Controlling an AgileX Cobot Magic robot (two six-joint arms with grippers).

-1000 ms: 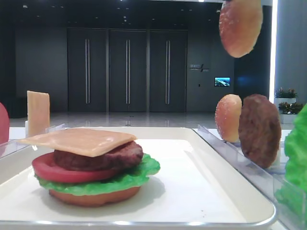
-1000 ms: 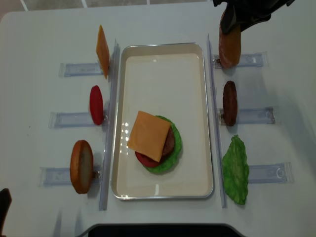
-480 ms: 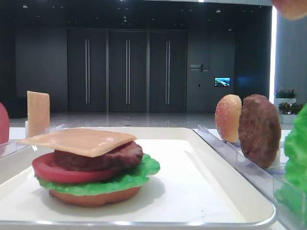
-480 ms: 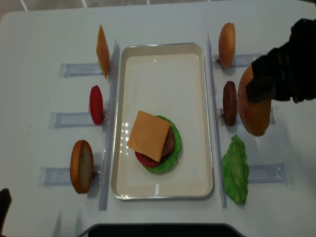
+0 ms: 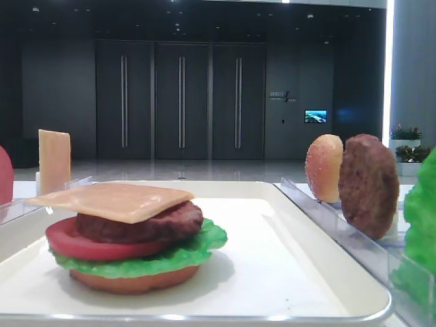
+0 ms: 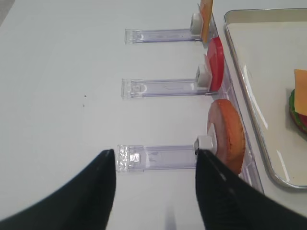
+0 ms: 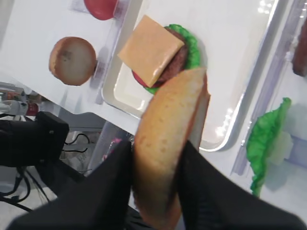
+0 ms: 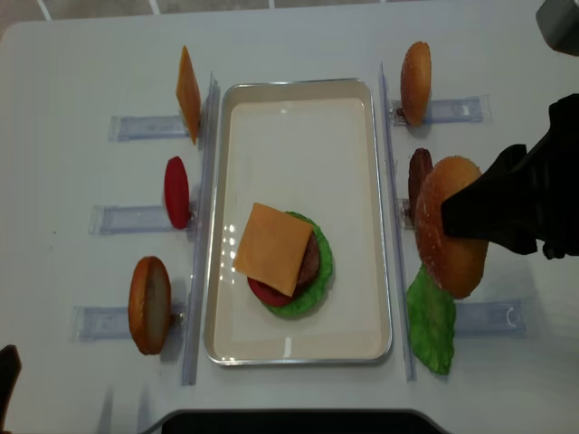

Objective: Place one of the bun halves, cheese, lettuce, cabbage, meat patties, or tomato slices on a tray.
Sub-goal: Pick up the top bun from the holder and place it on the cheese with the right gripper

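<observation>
The right gripper is clamped on the domed bun top, its two black fingers pressed against the flat and rounded faces so the bun stands on edge between them. In the overhead view the bun hangs in the air to the right of the tray, over the meat patty standing in its clear holder and the upper tip of the lettuce leaf standing in its own. It is clear of the tray and touches nothing but the fingers.

On the tray sits a partly built burger: a bun base at the bottom, then lettuce, a tomato slice, a patty and a square cheese slice on top, set toward the near half of the tray. A second bun top stands upright in the far holder on the right.

To the left of the tray, three more pieces stand in holders: a cheese slice farthest away, a tomato slice in the middle and a flat bun base nearest.

The left gripper hovers well over the table beside the bun base's holder; its fingers are spread wide apart with nothing between them.
</observation>
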